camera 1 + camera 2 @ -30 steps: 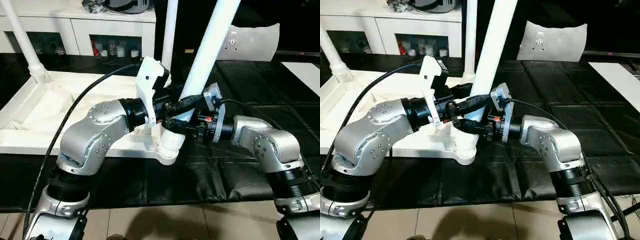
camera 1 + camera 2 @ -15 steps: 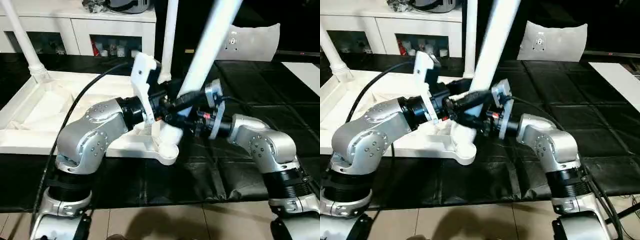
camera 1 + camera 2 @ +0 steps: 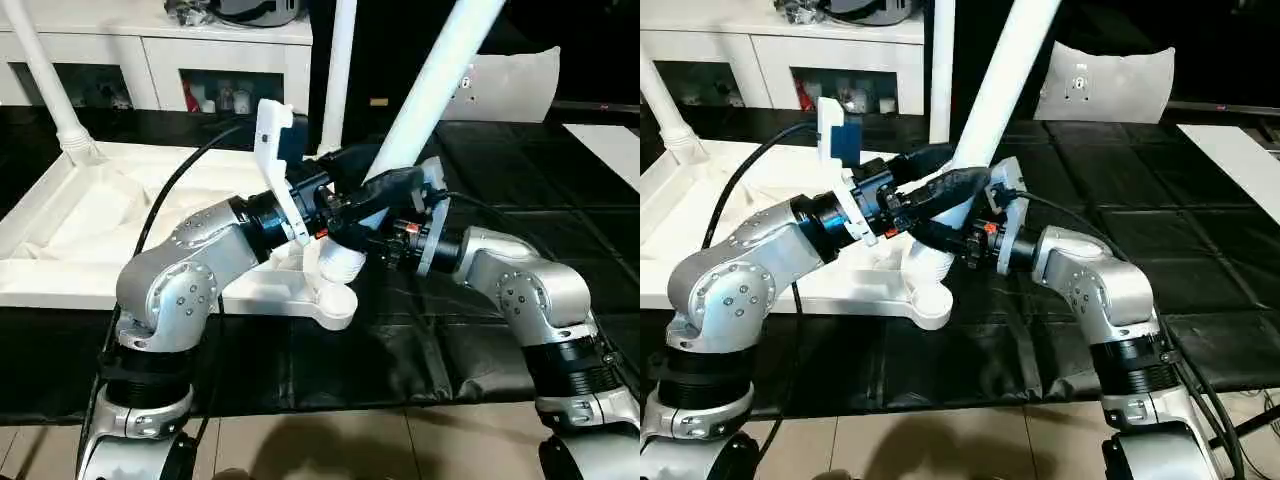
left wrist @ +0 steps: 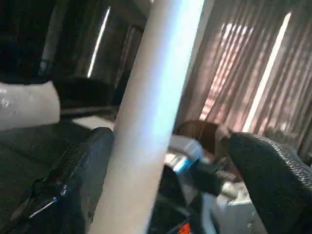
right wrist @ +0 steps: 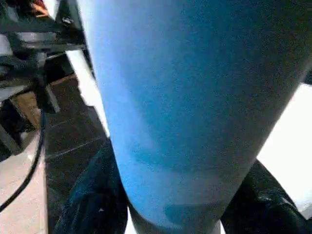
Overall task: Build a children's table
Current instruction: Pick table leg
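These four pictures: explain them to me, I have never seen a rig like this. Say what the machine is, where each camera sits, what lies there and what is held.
It is a humanoid robot with two silver arms, each ending in a black two-fingered claw. The two wide pictures come from cameras on its head, looking down over its arms. The other two come from cameras on its wrists, looking along the fingers.

On the black mat lies a white table top, upside down. Two legs already stand in its corners. A third leg leans over the near corner socket.

The right claw grips that leg near its lower end. The left claw is open around it, with a gap beside one finger.
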### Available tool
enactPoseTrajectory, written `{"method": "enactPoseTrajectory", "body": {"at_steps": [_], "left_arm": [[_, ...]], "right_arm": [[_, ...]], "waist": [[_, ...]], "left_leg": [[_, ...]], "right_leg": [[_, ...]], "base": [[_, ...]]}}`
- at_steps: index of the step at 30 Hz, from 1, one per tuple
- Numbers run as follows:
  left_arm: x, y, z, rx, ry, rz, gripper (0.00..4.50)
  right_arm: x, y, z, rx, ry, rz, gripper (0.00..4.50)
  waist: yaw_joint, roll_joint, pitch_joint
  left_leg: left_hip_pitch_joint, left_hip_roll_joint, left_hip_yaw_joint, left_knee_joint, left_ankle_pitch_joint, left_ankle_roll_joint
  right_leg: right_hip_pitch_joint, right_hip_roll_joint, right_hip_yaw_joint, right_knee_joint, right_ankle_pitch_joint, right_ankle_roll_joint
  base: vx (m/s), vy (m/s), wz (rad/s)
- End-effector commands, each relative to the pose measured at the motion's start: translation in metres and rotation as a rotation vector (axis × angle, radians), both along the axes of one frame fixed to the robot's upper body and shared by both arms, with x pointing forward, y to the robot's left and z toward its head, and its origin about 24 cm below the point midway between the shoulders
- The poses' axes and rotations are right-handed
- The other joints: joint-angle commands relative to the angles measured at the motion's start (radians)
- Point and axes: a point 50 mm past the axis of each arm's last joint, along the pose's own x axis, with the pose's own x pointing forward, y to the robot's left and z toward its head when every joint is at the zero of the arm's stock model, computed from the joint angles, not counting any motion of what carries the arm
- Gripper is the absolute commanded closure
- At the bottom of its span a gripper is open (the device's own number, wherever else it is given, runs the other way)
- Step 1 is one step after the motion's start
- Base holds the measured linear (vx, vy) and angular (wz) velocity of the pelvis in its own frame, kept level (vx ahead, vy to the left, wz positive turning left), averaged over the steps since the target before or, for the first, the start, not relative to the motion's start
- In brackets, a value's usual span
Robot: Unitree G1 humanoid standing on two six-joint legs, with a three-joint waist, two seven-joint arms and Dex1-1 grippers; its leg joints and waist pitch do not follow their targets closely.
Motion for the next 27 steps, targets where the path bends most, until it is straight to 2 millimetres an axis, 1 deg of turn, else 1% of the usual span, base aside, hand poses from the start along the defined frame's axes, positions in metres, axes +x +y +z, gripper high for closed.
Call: {"method": "enactPoseTrajectory", "body": {"at_steps": [1,2,3,5,6,7,8,9,10,11,12,13,15,16,17,18,19,20,21,22,23,24,25,26,27], "left_arm": [[-0.004,0.005,0.008,-0.026,-0.041,-0.007,0.00],[-0.004,0.006,0.008,-0.026,-0.042,-0.004,0.00],[-0.002,0.013,0.007,-0.008,-0.050,0.021,0.00],[0.003,0.027,0.005,0.047,-0.064,0.083,0.00],[0.003,0.027,0.005,0.047,-0.064,0.083,0.00],[0.006,0.035,0.000,0.103,-0.068,0.111,0.00],[0.008,0.040,-0.004,0.152,-0.070,0.126,0.00],[0.010,0.043,-0.009,0.202,-0.073,0.139,0.00],[0.010,0.043,-0.009,0.203,-0.073,0.139,0.00],[0.011,0.047,-0.015,0.261,-0.071,0.152,0.00],[0.013,0.050,-0.021,0.321,-0.074,0.162,0.00],[0.014,0.052,-0.026,0.372,-0.080,0.163,0.00],[0.015,0.056,-0.036,0.458,-0.088,0.156,0.00],[0.015,0.059,-0.048,0.566,-0.113,0.139,0.00],[0.015,0.060,-0.055,0.617,-0.120,0.119,0.00],[0.015,0.061,-0.060,0.654,-0.125,0.100,0.00],[0.013,0.065,-0.072,0.738,-0.133,0.049,0.00],[0.012,0.071,-0.084,0.816,-0.128,-0.015,0.00],[0.012,0.073,-0.086,0.832,-0.127,-0.032,0.17],[0.013,0.074,-0.088,0.839,-0.127,-0.039,0.27],[0.014,0.078,-0.091,0.855,-0.118,-0.054,0.27],[0.015,0.080,-0.094,0.868,-0.110,-0.084,0.38],[0.015,0.083,-0.097,0.887,-0.104,-0.115,0.46],[0.015,0.084,-0.098,0.896,-0.100,-0.129,0.55],[0.015,0.085,-0.099,0.909,-0.096,-0.147,0.62]], "right_arm": [[0.003,-0.008,-0.001,0.012,-0.010,-0.075,2.59],[0.003,-0.009,-0.001,0.014,-0.009,-0.084,2.59],[0.005,-0.013,0.000,0.026,-0.013,-0.155,2.59],[0.009,-0.020,0.002,0.031,-0.041,-0.280,2.59],[0.009,-0.020,0.002,0.031,-0.041,-0.280,2.59],[0.009,-0.023,0.004,0.029,-0.070,-0.321,2.59],[0.009,-0.024,0.004,0.030,-0.067,-0.350,2.59],[0.009,-0.026,0.003,0.023,-0.070,-0.391,2.59],[0.009,-0.026,0.003,0.023,-0.070,-0.392,2.59],[0.009,-0.028,0.004,0.013,-0.094,-0.432,2.59],[0.009,-0.031,0.004,0.001,-0.125,-0.475,2.59],[0.009,-0.033,0.003,-0.008,-0.112,-0.507,2.59],[0.007,-0.033,0.000,-0.017,-0.080,-0.519,2.59],[0.004,-0.033,-0.006,-0.039,-0.043,-0.528,2.59],[0.001,-0.033,-0.009,-0.057,-0.032,-0.528,2.59],[-0.001,-0.034,-0.012,-0.060,-0.021,-0.533,2.59],[-0.005,-0.035,-0.019,-0.064,0.001,-0.545,2.59],[-0.008,-0.036,-0.023,-0.068,-0.013,-0.536,2.59],[-0.010,-0.035,-0.024,-0.071,-0.009,-0.530,2.59],[-0.011,-0.035,-0.025,-0.073,-0.007,-0.527,2.59],[-0.013,-0.034,-0.027,-0.070,-0.006,-0.515,2.59],[-0.016,-0.033,-0.028,-0.066,-0.006,-0.504,2.59],[-0.019,-0.031,-0.029,-0.062,-0.005,-0.492,2.59],[-0.020,-0.031,-0.029,-0.061,-0.007,-0.486,2.59],[-0.021,-0.030,-0.030,-0.061,-0.008,-0.478,2.59]], "waist": [[-0.002,0.000,-0.080],[-0.002,0.000,-0.081],[-0.003,0.003,-0.080],[-0.005,0.004,-0.080],[-0.006,0.003,-0.080],[-0.008,0.004,-0.081],[-0.009,0.009,-0.080],[-0.010,0.008,-0.079],[-0.011,0.009,-0.079],[-0.012,0.010,-0.080],[-0.011,0.011,-0.078],[-0.011,0.016,-0.079],[-0.014,0.015,-0.079],[-0.012,0.017,-0.079],[-0.013,0.017,-0.077],[-0.013,0.017,-0.077],[-0.011,0.013,-0.077],[-0.012,0.015,-0.075],[-0.013,0.015,-0.076],[-0.013,0.014,-0.077],[-0.014,0.016,-0.078],[-0.014,0.018,-0.077],[-0.015,0.015,-0.076],[-0.015,0.016,-0.076],[-0.017,0.017,-0.076]], "left_leg": [[0.003,0.015,0.008,-0.067,-0.164,0.004],[0.004,0.015,0.008,-0.067,-0.162,0.003],[0.005,0.015,0.008,-0.068,-0.167,0.002],[0.007,0.014,0.007,-0.069,-0.167,-0.005],[0.008,0.014,0.007,-0.070,-0.167,-0.008],[0.008,0.013,0.007,-0.070,-0.169,-0.013],[0.010,0.013,0.007,-0.071,-0.173,-0.015],[0.010,0.012,0.007,-0.072,-0.176,-0.013],[0.014,0.012,0.006,-0.073,-0.184,-0.016],[0.014,0.013,0.006,-0.074,-0.185,-0.019],[0.015,0.013,0.006,-0.075,-0.191,-0.019],[0.017,0.012,0.006,-0.075,-0.199,-0.023],[0.017,0.012,0.005,-0.078,-0.203,-0.026],[0.018,0.013,0.004,-0.079,-0.206,-0.026],[0.016,0.012,0.003,-0.081,-0.210,-0.023],[0.017,0.012,0.004,-0.081,-0.217,-0.026],[0.018,0.010,0.005,-0.082,-0.215,-0.024],[0.019,0.008,0.005,-0.084,-0.226,-0.020],[0.018,0.008,0.005,-0.084,-0.228,-0.022],[0.020,0.009,0.005,-0.084,-0.228,-0.027],[0.019,0.013,0.004,-0.085,-0.227,-0.032],[0.020,0.012,0.003,-0.085,-0.232,-0.029],[0.019,0.010,0.004,-0.085,-0.240,-0.027],[0.021,0.011,0.004,-0.084,-0.246,-0.027],[0.020,0.012,0.003,-0.085,-0.251,-0.028]], "right_leg": [[0.060,-0.060,0.047,-0.083,-0.424,-0.065],[0.059,-0.060,0.047,-0.081,-0.413,-0.067],[0.059,-0.058,0.047,-0.081,-0.411,-0.068],[0.056,-0.057,0.048,-0.081,-0.418,-0.062],[0.055,-0.056,0.048,-0.082,-0.420,-0.056],[0.058,-0.055,0.047,-0.079,-0.414,-0.055],[0.055,-0.055,0.048,-0.080,-0.411,-0.050],[0.056,-0.053,0.048,-0.080,-0.413,-0.046],[0.054,-0.053,0.049,-0.079,-0.415,-0.041],[0.056,-0.054,0.050,-0.077,-0.401,-0.049],[0.052,-0.054,0.050,-0.080,-0.407,-0.049],[0.052,-0.054,0.051,-0.079,-0.412,-0.045],[0.055,-0.052,0.052,-0.077,-0.402,-0.045],[0.054,-0.053,0.053,-0.079,-0.394,-0.049],[0.056,-0.053,0.054,-0.079,-0.397,-0.047],[0.056,-0.053,0.054,-0.078,-0.402,-0.045],[0.056,-0.055,0.055,-0.083,-0.415,-0.039],[0.054,-0.056,0.056,-0.087,-0.445,-0.024],[0.056,-0.057,0.055,-0.088,-0.453,-0.021],[0.055,-0.058,0.055,-0.088,-0.455,-0.022],[0.056,-0.060,0.056,-0.083,-0.440,-0.036],[0.054,-0.060,0.055,-0.087,-0.441,-0.041],[0.055,-0.060,0.054,-0.089,-0.450,-0.043],[0.053,-0.061,0.056,-0.087,-0.453,-0.044],[0.055,-0.062,0.056,-0.084,-0.453,-0.048]], "base": [[0.000,0.000,0.00],[0.000,0.000,0.00],[0.000,0.000,0.00],[0.000,0.000,0.00],[0.000,0.000,0.00],[0.000,0.000,0.00],[0.000,0.000,0.00],[0.000,0.000,0.00],[0.000,0.000,0.00],[0.000,0.000,0.00],[0.000,0.000,0.00],[0.000,0.000,0.00],[0.000,0.000,0.00],[0.000,0.000,0.00],[0.000,0.000,0.00],[0.000,0.000,0.00],[0.000,0.000,0.00],[0.000,0.000,0.00],[0.000,0.000,0.00],[0.000,0.000,0.00],[0.000,0.000,0.00],[0.000,0.000,0.00],[0.000,0.000,0.00],[0.000,0.000,0.00],[0.000,0.000,0.00]]}}
